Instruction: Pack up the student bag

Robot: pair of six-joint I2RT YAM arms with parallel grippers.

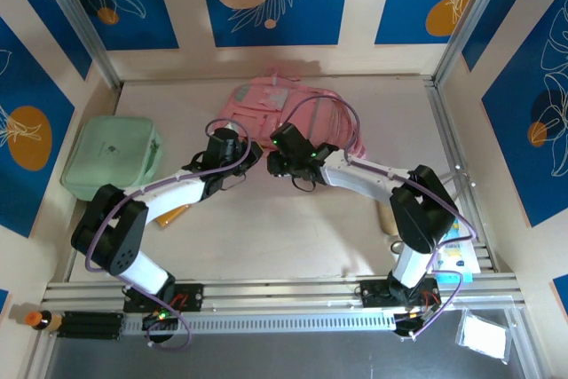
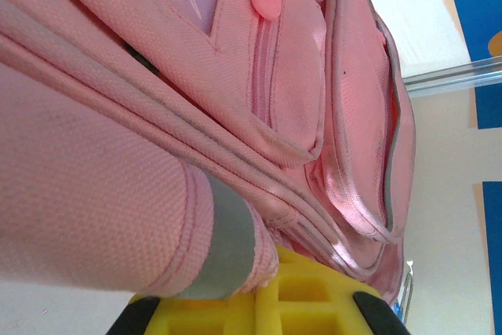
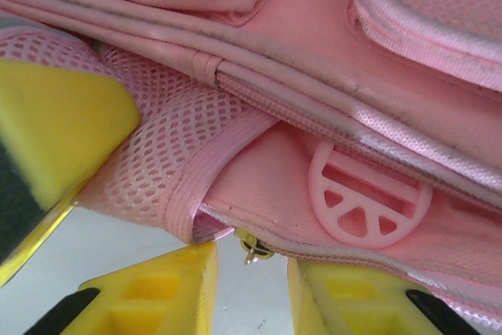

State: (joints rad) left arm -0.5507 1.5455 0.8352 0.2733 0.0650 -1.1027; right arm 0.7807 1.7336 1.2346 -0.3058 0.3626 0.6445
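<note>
Soft, light and floppy by the look of it, the bag point(image 1: 259, 102) at the far middle of the table point(image 1: 293, 224) wants holding by seam or strap: the left gripper point(image 2: 267, 292) is clamped on its grey-banded fold, the right gripper point(image 3: 252, 276) half open, empty, at the zip pull point(image 3: 251, 249).

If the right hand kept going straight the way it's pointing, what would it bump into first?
Most likely the student bag: the right hand points at its pink fabric, with a small metal zipper pull just ahead of it. Depth is hard to judge.
</note>
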